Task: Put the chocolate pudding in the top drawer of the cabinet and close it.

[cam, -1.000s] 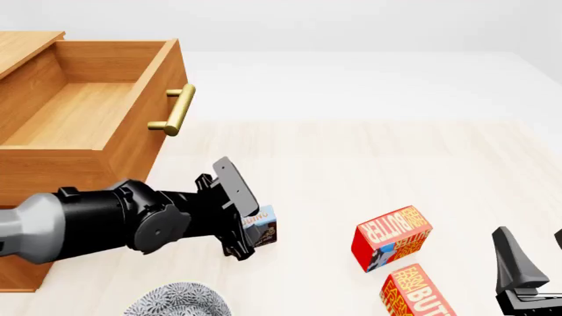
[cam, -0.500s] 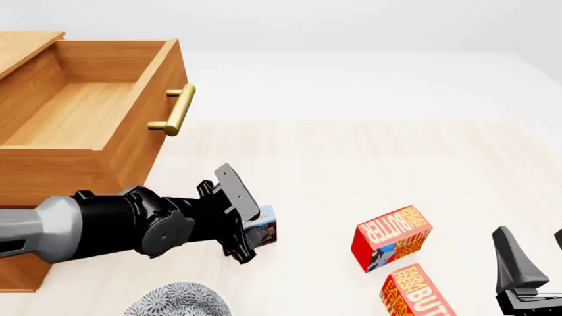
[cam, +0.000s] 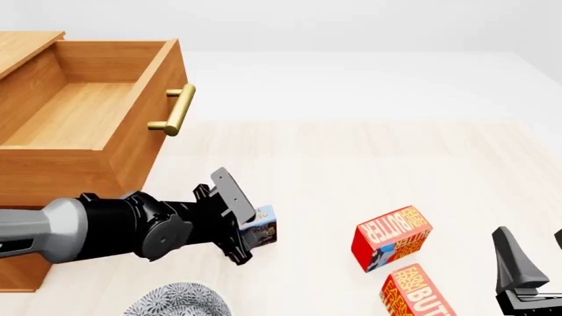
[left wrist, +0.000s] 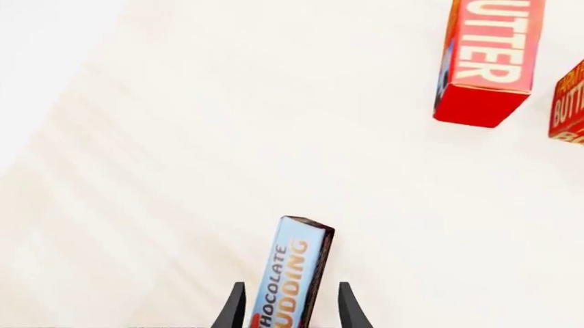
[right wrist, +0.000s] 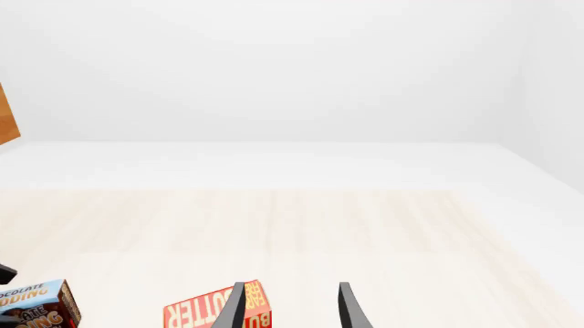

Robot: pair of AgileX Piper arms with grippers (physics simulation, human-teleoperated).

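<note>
We observed two red butter boxes (cam: 391,237) (cam: 416,291) lying close together on the pale table (cam: 369,164); a grey patterned dish (cam: 178,301) sat at the near edge.

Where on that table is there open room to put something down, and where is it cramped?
Bare tabletop stretches from the drawer's brass handle to the far right edge, behind the butter boxes. The open top drawer is bare inside. It is crowded near the front: left pincer, chocolate pudding, patterned dish.

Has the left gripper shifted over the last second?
Yes, slightly: the left gripper dropped lower, away from the top drawer handle, still at the chocolate pudding.
</note>
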